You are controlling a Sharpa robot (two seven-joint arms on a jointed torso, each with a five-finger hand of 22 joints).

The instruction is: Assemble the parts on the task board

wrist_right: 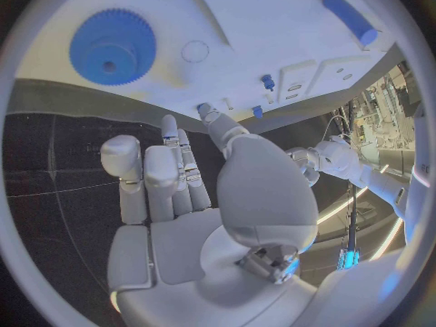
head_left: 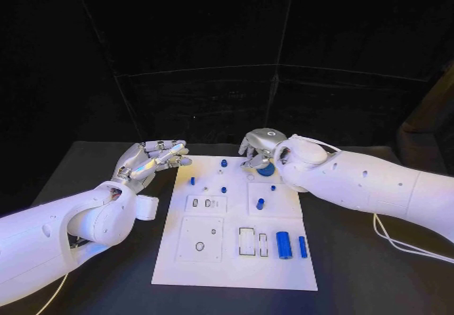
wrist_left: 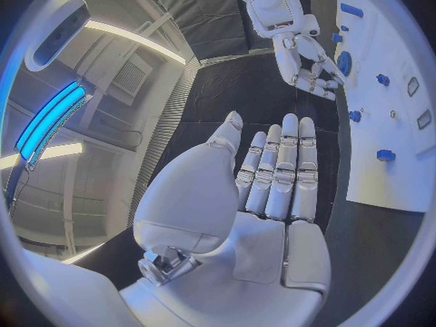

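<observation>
Right hand (head_left: 260,146) is hovering empty, fingers apart, over the blue gear (wrist_right: 112,47) at the task board's (head_left: 180,270) far edge; left hand (head_left: 151,161) is waiting open beside it; grasping the gear likely comes next.

White task board (head_left: 233,259) flat at table centre. Two blue cylinders (head_left: 284,245) lying side by side toward 4 o'clock, small blue pegs (head_left: 260,204) standing mid-board, blue toothed gear (head_left: 267,170), probably flat, at 1 o'clock edge.
</observation>
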